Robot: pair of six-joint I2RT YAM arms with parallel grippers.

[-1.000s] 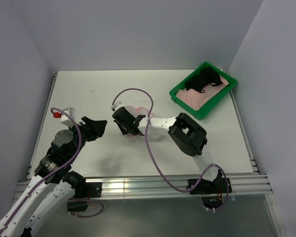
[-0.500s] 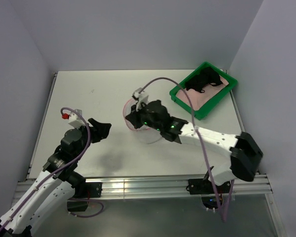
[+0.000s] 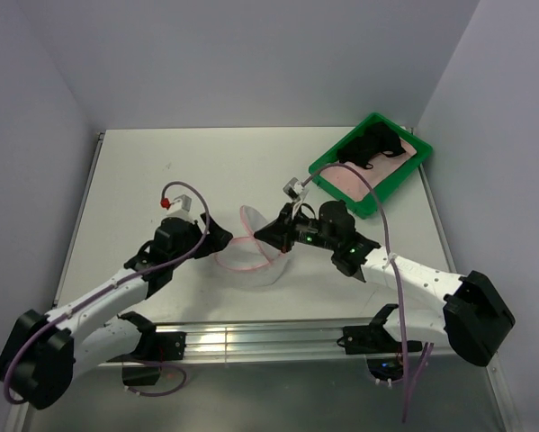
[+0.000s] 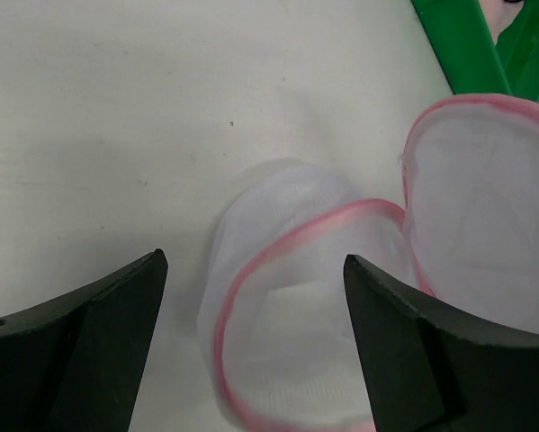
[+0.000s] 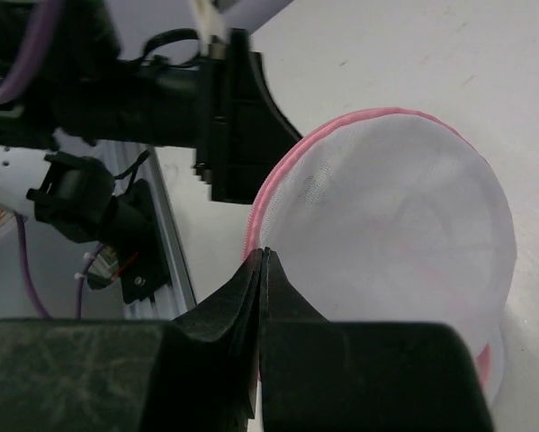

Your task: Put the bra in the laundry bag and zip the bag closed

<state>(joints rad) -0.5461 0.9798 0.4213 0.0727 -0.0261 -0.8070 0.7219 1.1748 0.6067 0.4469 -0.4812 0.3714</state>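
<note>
Top external view: the laundry bag (image 3: 249,250) lies on the surface (image 3: 161,162) between the two arms, its pink-rimmed flap lifted. The bra (image 3: 368,144) is not yet in it; it lies in the green tray (image 3: 336,189), well apart from the bag, beyond it and to its right.

The right gripper (image 3: 273,236) sits at the bag's right rim. In its wrist view its jaws are pressed together with the pink zip edge at their tip, apparently pinching it and holding the flap up. The left gripper (image 3: 217,236) is just beside the bag's left side, jaws spread wide and holding nothing, with the lower rim in the gap between them.

The pinch looks slight. If the rim slips out, the flap would likely drop and shut the mouth. If the left jaws close here, they may catch both mesh layers together. They may also shove the light bag along and pull it out of the right-hand pinch.
</note>
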